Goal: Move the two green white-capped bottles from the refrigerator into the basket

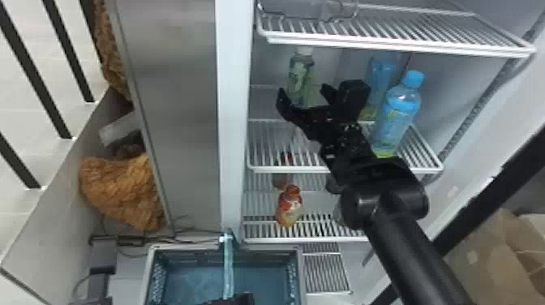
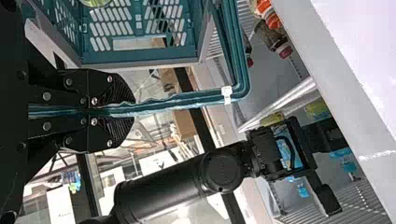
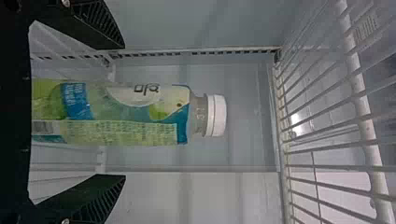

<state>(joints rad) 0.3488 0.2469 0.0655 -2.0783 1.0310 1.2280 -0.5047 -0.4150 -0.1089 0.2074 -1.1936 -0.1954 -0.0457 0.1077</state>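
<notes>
Green plastic marks your bottle (image 3: 116,114), upright in the refrigerator (image 1: 233,121) between your right end effector's (image 3: 124,112) spread fingers, likely for a side grip, while your left end effector (image 2: 134,111) pinches the handle (image 2: 187,99) of the basket (image 2: 140,57), presumably steadying it.

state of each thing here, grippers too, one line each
left gripper, shut on the basket handle
right gripper, open, not gripping the green bottle
basket handle, raised
basket, upright
green bottle, upright, white cap on
front blue bottle, upright, capped
red-capped bottle, upright
refrigerator, open
</notes>
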